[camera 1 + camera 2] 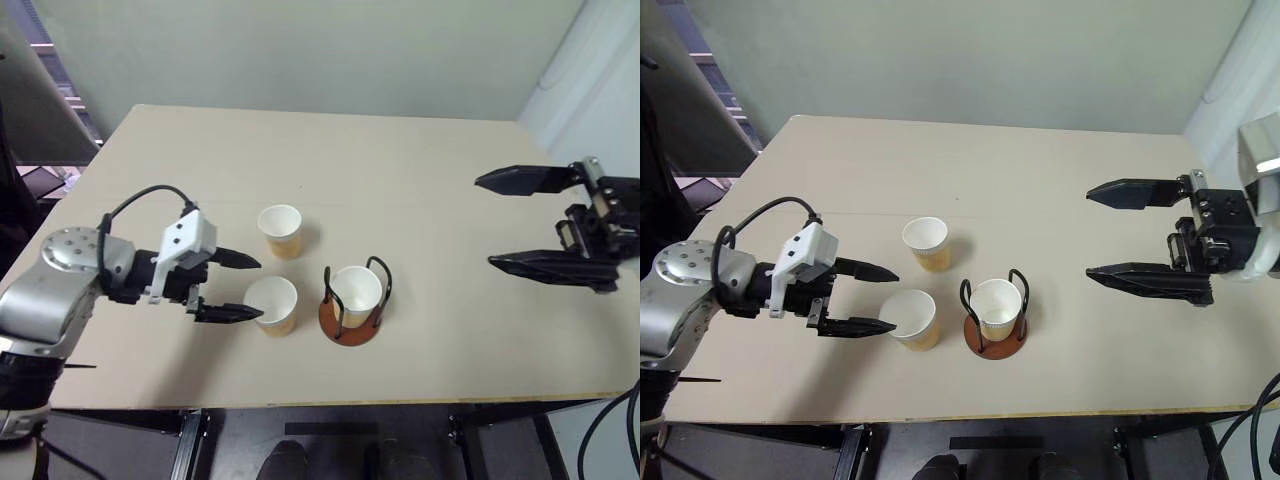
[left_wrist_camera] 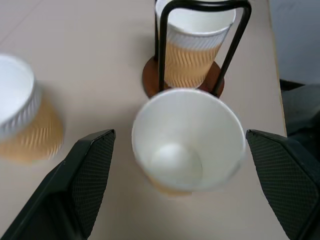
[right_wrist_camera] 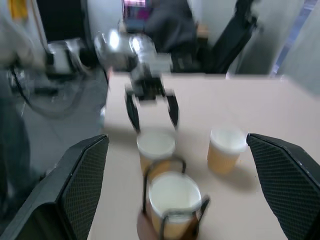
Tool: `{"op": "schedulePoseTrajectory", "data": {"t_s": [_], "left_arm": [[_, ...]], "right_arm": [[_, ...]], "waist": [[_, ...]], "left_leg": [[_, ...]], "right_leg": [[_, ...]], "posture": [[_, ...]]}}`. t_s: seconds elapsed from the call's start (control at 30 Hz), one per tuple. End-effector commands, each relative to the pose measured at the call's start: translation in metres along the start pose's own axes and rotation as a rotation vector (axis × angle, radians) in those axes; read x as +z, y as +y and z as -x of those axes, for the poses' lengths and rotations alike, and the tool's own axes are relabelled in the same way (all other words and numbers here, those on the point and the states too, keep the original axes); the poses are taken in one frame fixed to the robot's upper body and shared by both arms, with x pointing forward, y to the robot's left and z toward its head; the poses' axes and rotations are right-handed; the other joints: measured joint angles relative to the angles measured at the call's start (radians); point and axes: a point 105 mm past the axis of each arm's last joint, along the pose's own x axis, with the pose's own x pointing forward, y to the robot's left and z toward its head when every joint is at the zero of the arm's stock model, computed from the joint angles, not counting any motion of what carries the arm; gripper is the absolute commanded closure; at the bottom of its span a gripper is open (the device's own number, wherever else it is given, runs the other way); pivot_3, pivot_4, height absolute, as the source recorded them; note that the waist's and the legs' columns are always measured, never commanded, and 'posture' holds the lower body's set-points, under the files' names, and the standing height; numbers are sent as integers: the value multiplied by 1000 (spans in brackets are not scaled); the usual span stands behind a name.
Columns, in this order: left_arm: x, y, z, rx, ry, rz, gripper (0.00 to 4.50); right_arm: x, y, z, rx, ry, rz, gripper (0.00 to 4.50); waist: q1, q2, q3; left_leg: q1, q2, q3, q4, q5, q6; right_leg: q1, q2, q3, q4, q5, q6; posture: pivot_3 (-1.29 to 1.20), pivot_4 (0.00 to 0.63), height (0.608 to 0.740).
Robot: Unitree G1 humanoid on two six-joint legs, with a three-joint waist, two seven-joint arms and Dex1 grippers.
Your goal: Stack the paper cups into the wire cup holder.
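one paper cup (image 1: 356,291) already sits in the wire cup holder (image 1: 352,325). your left gripper (image 1: 238,287) is aimed at the nearest cup (image 1: 271,304), jaws wide, gripping nothing; right gripper (image 1: 508,222) hangs apart, open, empty. third cup (image 1: 280,230) waits behind.

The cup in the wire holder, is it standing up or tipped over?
Standing up. The paper cup sits upright on the wire cup holder between the black loops, with its open white mouth facing up.

Left gripper (image 1: 245,288) low, jaws spread wide, pointing rightward, right gripper (image 1: 486,222) raised higher, jaws spread wide, pointing leftward
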Motion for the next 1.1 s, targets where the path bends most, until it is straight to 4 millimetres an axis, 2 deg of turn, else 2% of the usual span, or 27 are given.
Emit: {"op": "schedulePoseTrajectory", "data": {"t_s": [0.03,0.13,0.23,0.5,0.8,0.93,1.1], "left_arm": [[9,5,5,1,-13,-34,0],[18,5,10,-21,-46,-37,0],[18,7,8,-21,-39,-38,0],[7,24,-22,-10,26,-53,0],[1,22,-38,-68,67,-72,0],[0,20,-38,-90,74,-74,923],[-2,21,-37,-88,84,-76,2795]], "right_arm": [[7,11,1,-14,-7,5,29],[0,14,1,-41,13,-15,29],[-3,15,0,-49,13,-23,29],[-5,14,-4,-68,20,-8,29],[-4,16,-3,-82,34,5,29],[-5,15,-3,-96,44,7,0],[-6,15,-3,-104,50,10,0]], "waist": [[-2,0,0],[-1,0,0],[-1,0,0],[1,0,0],[3,0,0],[3,0,0],[3,0,0]], "left_leg": [[0,0,0,0,0,0],[0,0,-1,0,0,0],[0,0,-2,0,0,1],[0,1,-2,1,-1,2],[-2,0,-2,1,-1,2],[-2,0,-2,2,-1,2],[-2,0,-2,2,-1,2]], "right_leg": [[0,0,0,0,0,0],[0,0,0,-1,0,0],[0,-1,0,-1,0,0],[1,-2,-1,0,1,1],[1,-1,-1,-1,1,2],[1,-1,-1,-1,2,3],[1,-1,-1,-1,2,3]], "posture": [[0,150,740],[0,150,740],[0,150,740],[0,150,740],[0,150,740],[0,150,740],[0,150,740]]}}
